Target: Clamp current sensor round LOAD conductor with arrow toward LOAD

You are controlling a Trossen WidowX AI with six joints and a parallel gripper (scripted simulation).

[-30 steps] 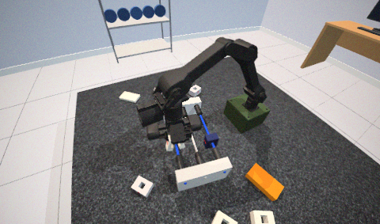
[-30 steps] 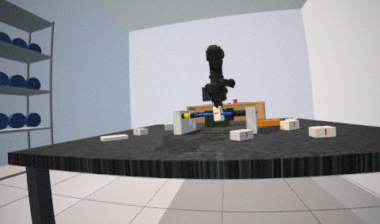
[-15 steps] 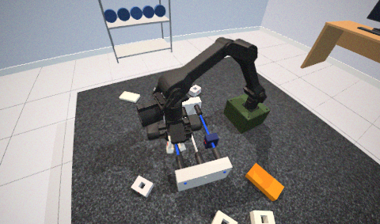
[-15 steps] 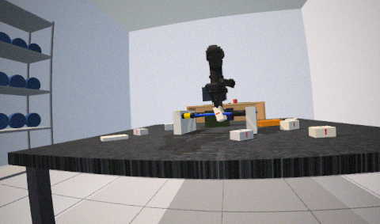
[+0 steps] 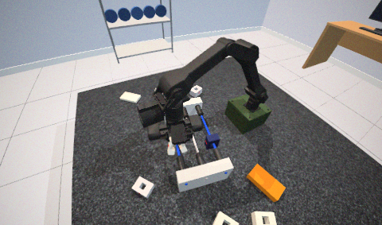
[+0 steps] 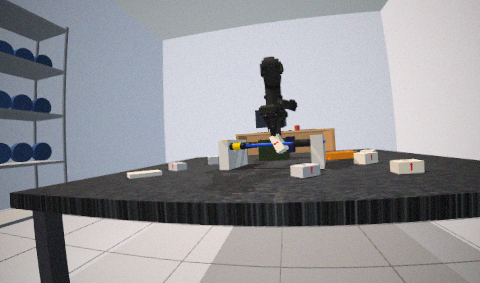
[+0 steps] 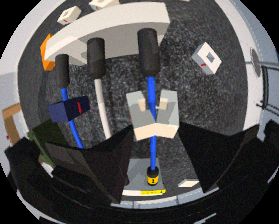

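The cream-white split-core sensor [image 5: 171, 148] [image 6: 279, 144] [image 7: 157, 131] is open, its two halves spread downward in a V. My gripper [image 5: 177, 142] [image 6: 275, 135] [image 7: 155, 127] is shut on its closed end from above. The blue conductor [image 5: 178, 151] [image 6: 255, 145] [image 7: 151, 91] runs between the spread halves and passes under the sensor's cream end in the wrist view. The sensor looks tilted in the exterior view, with part of a red mark showing. A yellow collar [image 6: 236, 146] [image 7: 152, 177] marked 1 is at the conductor's far end. The LOAD lettering is not readable.
White end blocks [image 5: 204, 178] [image 7: 112, 41] hold the conductors. A white cable [image 7: 101, 102] and a second blue one with a navy clamp [image 5: 212, 141] [image 7: 70, 109] run alongside. An orange block [image 5: 266, 183], a green box [image 5: 247, 115] and several loose white blocks stand around.
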